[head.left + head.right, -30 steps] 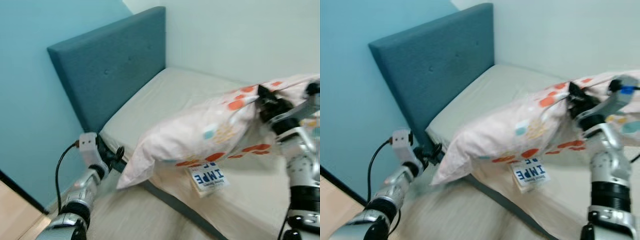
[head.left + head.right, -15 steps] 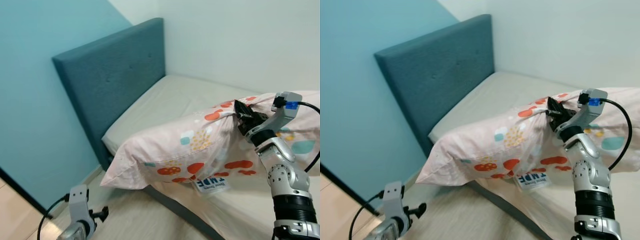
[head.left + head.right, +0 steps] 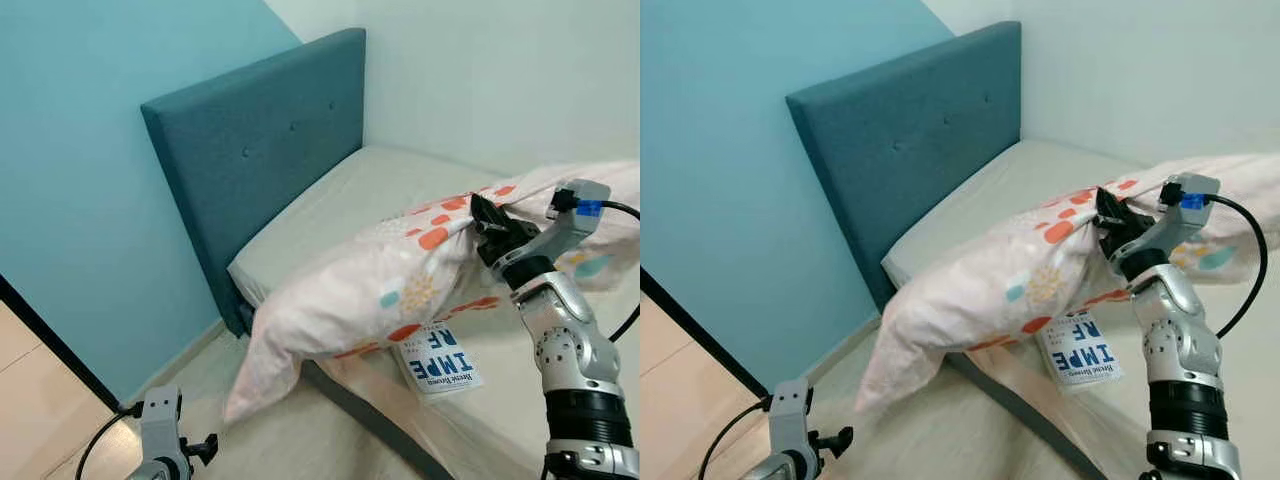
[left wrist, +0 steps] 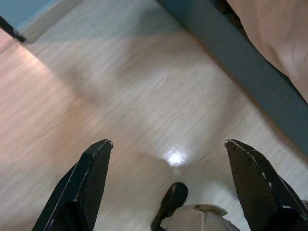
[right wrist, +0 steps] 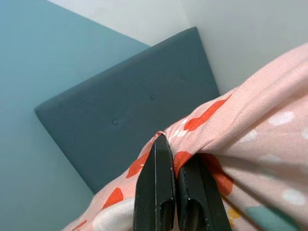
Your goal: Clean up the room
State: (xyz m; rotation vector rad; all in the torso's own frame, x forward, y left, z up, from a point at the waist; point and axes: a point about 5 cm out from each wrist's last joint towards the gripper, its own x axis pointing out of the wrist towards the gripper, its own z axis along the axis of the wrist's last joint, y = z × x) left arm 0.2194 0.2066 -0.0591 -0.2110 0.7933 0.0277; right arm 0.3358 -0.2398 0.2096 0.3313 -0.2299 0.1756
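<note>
A pink pillow with orange and teal spots hangs over the edge of the bed, its loose end drooping toward the floor. My right gripper is shut on a bunched fold of the pillow near its middle, holding it above the mattress. In the right wrist view the two black fingers are pressed together on the fabric. My left gripper hangs low at the bottom left, open over the wooden floor, with nothing between its fingers.
A dark blue padded headboard stands against the teal wall. A blue-and-white book lies on the mattress under the pillow. The dark bed frame edge runs beside the light wooden floor.
The camera has swung, shifting the bed right. The left arm dropped from the pillow's end to hang low, and that end of the pillow now droops toward the floor.
</note>
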